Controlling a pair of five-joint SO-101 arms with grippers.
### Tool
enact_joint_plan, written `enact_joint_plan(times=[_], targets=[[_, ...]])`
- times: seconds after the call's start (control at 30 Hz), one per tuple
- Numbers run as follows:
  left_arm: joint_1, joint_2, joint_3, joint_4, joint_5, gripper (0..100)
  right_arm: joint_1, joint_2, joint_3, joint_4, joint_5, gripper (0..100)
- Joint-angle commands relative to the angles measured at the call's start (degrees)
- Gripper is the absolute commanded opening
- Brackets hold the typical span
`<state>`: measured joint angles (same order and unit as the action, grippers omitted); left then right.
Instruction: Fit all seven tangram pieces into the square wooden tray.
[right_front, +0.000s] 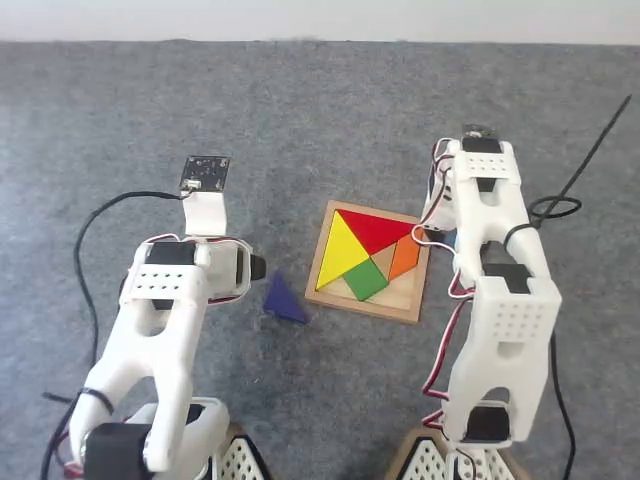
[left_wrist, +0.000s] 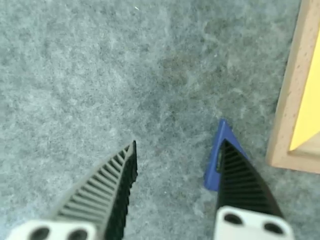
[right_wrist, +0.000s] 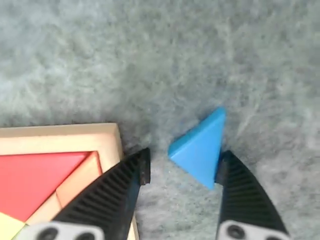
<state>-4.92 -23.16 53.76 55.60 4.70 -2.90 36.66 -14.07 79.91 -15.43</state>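
Item: square wooden tray (right_front: 418, 296), set at a slant on the grey carpeted table (right_front: 300, 120) between the left arm (right_front: 160, 330) and the right arm (right_front: 495, 300), nearer the right one. Contents, four pieces laid flat: a yellow triangle (right_front: 342, 255) at the side toward the left arm; a red triangle (right_front: 378, 230) along the far edge; a green square (right_front: 366, 279) at the near side, touching both; and an orange piece (right_front: 404, 258) at the side toward the right arm, laid against the red one. Bare wood is seen in the tray's near corner toward the right arm. Loose pieces, two. A dark blue triangle (right_front: 284, 300) is found on the carpet just beside the tray on the left arm's side, apart from its rim. In the left wrist view it is seen against the inner face of one finger; whether it lies flat or tilted cannot be told. The left gripper (left_wrist: 178, 145) is held low over the carpet with its jaws spread wide — nothing is clamped, and the other finger is well clear of the piece. A light blue triangle (right_wrist: 200, 147) lies on the carpet just outside the tray's corner on the right arm's side. The right gripper (right_wrist: 185, 151) is set low around it with jaws apart — one finger is at the triangle's edge, the other just beside the tray's outer wall; whether either touches cannot be told.
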Motion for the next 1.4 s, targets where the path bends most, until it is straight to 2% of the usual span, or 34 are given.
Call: enact_joint_plan(times=[0.0, 0.23, 0.47, 0.9, 1.03, 1.23, 1.37], targets=[[-0.3, -1.8, -1.8, -1.1, 0.4, 25, 1.5, 0.4, -3.0, -0.3, 0.9, 18.2], [-0.3, -1.8, -1.8, -1.1, 0.4, 25, 2.2, 0.6, -3.0, -0.7, 0.5, 13.1], [-0.3, -1.8, -1.8, -1.1, 0.4, 25, 1.9, 0.0, -3.3, -0.8, -4.7, 2.8], [-0.3, -1.8, -1.8, -1.2, 0.4, 25, 2.1, -4.7, -1.8, -0.3, -7.0, 0.6], [-0.3, -1.8, -1.4, -2.5, 0.4, 25, 0.4, -14.0, 4.6, -1.2, -7.6, 0.6], [-0.3, -1.7, -1.4, -2.5, 0.4, 25, -2.2, -30.5, 24.4, -11.0, -7.3, 0.6], [-0.4, -1.7, -1.4, -2.5, 0.4, 25, -3.9, -39.0, 32.8, -13.1, -7.3, 0.9]])
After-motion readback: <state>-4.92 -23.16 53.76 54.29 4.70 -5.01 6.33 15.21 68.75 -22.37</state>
